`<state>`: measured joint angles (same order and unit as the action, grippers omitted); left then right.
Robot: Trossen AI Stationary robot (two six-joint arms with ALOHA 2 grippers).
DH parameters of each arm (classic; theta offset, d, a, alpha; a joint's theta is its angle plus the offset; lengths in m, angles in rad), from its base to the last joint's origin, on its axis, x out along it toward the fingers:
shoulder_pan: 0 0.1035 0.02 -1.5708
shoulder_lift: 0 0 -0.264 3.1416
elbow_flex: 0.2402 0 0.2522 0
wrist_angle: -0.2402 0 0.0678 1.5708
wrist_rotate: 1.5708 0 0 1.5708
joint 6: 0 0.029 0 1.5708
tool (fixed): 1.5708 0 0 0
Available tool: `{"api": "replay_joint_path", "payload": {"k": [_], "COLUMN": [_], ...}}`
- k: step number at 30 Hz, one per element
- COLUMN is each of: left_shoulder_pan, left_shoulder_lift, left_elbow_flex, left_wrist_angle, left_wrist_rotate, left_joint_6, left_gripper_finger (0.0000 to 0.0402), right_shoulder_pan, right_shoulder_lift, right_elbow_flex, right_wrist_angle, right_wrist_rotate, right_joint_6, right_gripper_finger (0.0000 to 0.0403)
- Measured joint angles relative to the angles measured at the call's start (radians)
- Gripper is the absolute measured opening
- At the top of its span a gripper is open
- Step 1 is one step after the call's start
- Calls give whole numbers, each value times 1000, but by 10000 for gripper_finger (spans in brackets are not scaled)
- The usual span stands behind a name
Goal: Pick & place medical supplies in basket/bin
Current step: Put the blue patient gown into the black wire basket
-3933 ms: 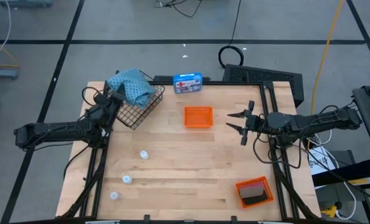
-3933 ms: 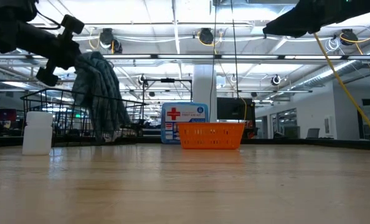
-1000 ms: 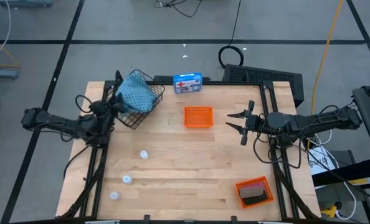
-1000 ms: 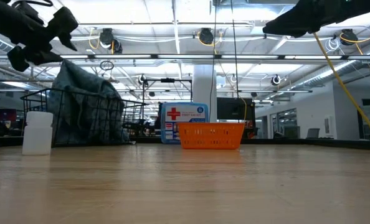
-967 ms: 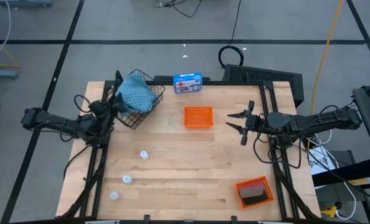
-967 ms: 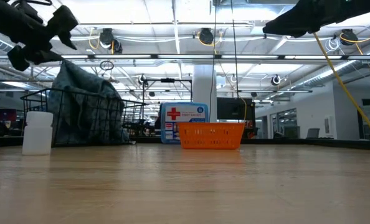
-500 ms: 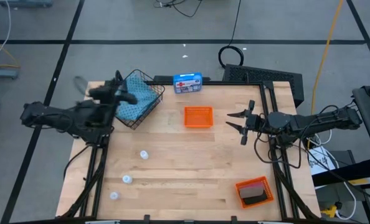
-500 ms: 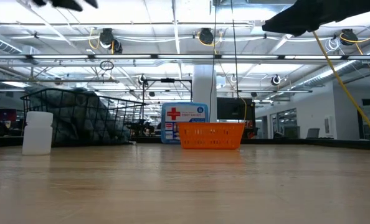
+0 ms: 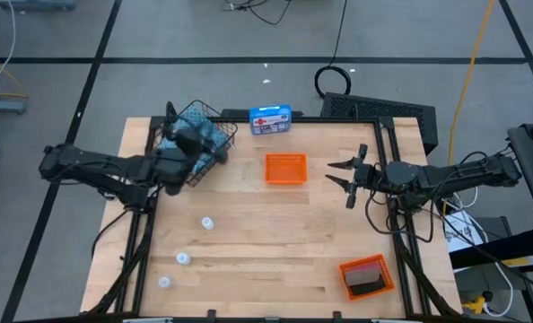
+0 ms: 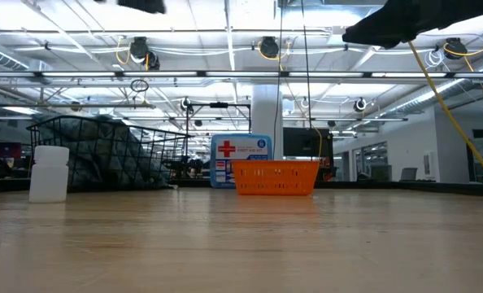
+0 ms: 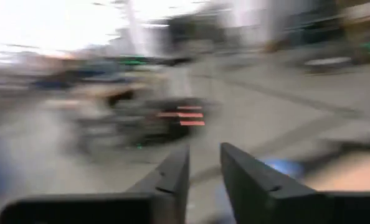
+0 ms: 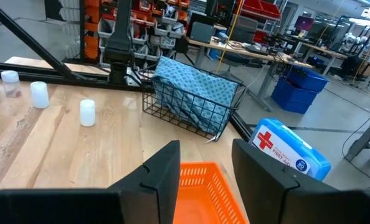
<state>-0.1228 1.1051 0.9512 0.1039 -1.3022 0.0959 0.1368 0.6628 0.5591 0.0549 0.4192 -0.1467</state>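
The teal patterned cloth (image 9: pixel 213 133) lies bunched inside the dark wire basket (image 9: pixel 205 172) at the table's far left; it also shows in the right wrist view as cloth (image 12: pixel 200 84) in basket (image 12: pixel 172 115). My left gripper (image 9: pixel 195 142) hovers above the basket, its fingers (image 11: pixel 172 177) a narrow gap apart with nothing between them. My right gripper (image 9: pixel 338 175) hangs open over the table's right half, pointing toward the left edge. Three white vials (image 9: pixel 207 222), (image 9: pixel 183 258), (image 9: pixel 163 282) stand on the near left of the table.
An orange tray (image 9: pixel 285 169) sits mid-table, just ahead of my right gripper. The blue first-aid box (image 9: pixel 270 118) stands at the far edge. A second orange tray (image 9: pixel 367 276) at the near right holds a pink and a dark roll. Bare wood lies between the vials and that tray.
My left gripper has risen from beside the basket's left rim and swung toward the table's right, ending above the basket, and its wrist has rolled. The cloth, piled high above the rim a second ago, has sunk lower into the basket.
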Motion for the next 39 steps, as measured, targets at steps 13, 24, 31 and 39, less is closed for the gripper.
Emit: {"api": "replay_joint_path", "payload": {"k": [13,24,31,39], "left_shoulder_pan": [378,579,662,677], "left_shoulder_lift": [-26,63,65,-31], "left_elbow_flex": [55,-222,-321,-187], "left_wrist_angle": [-835,-909,-779,-878], "left_wrist_rotate": [742,1026,1068,1029], "left_joint_6": [-657,-756,-716,-659], "left_gripper_finger": [4,10,6,8], "right_shoulder_pan": [0,0,0,0], "right_shoulder_lift": [0,9,10,10], "right_elbow_flex": [0,0,0,0], "right_wrist_angle": [-3,-1,0,0], "right_wrist_rotate": [0,5,6,7], "right_joint_6": [0,-3,-3,-3], "right_gripper_finger": [134,134,134,134]}}
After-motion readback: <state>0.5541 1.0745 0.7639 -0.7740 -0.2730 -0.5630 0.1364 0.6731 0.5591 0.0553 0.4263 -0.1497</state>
